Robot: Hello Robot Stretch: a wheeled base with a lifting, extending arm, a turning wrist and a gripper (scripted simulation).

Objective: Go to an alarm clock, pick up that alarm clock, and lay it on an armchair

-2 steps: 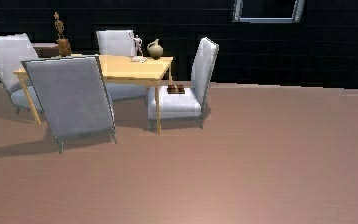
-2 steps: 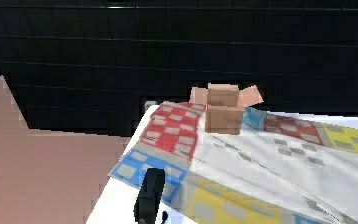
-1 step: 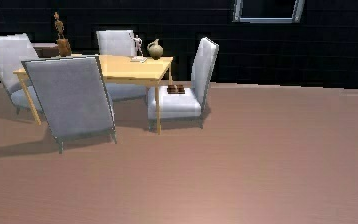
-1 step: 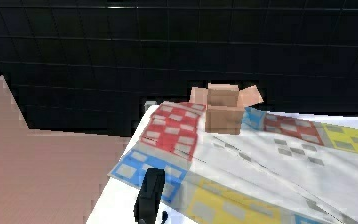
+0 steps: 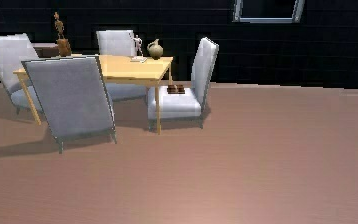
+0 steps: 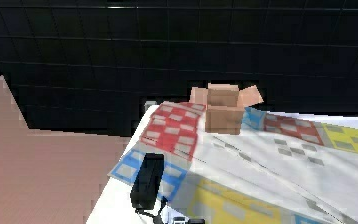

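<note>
1. Dark tiled wall point(image 5: 317, 50) across the back of the forward view, with a pale window frame point(image 5: 270, 10) at the top edge and pinkish-brown floor point(image 5: 247, 160) in front.
2. At that view's left, a light wooden table point(image 5: 122, 68) ringed by four grey padded chairs: near chair point(image 5: 72, 95) with its back to the camera, left chair point(image 5: 12, 55), far chair point(image 5: 117, 42), right chair point(image 5: 202, 65).
3. On the tabletop, a rounded vase point(image 5: 155, 48) and just beside it a small pale figure point(image 5: 138, 46); farther back near the table's left end, a brown figurine point(image 5: 60, 35).
4. On the right chair's seat, a small dark thing point(image 5: 175, 90); too small to tell whether it is the alarm clock.
5. Dark wall point(image 6: 187, 60) again in the arm side view, floor point(image 6: 37, 160) at the left, and a bed point(image 6: 287, 160) under a patchwork quilt of red, blue, yellow and white squares.
6. On the quilt near the wall, an opened cardboard box point(image 6: 224, 108), flaps spread outward.
7. Low in this view, the gripper point(image 6: 147, 183) as a dark body against the quilt's near-left edge, well apart from the box.
8. Cannot tell how the fingers stand, nor whether anything is held, with the bed right behind.
</note>
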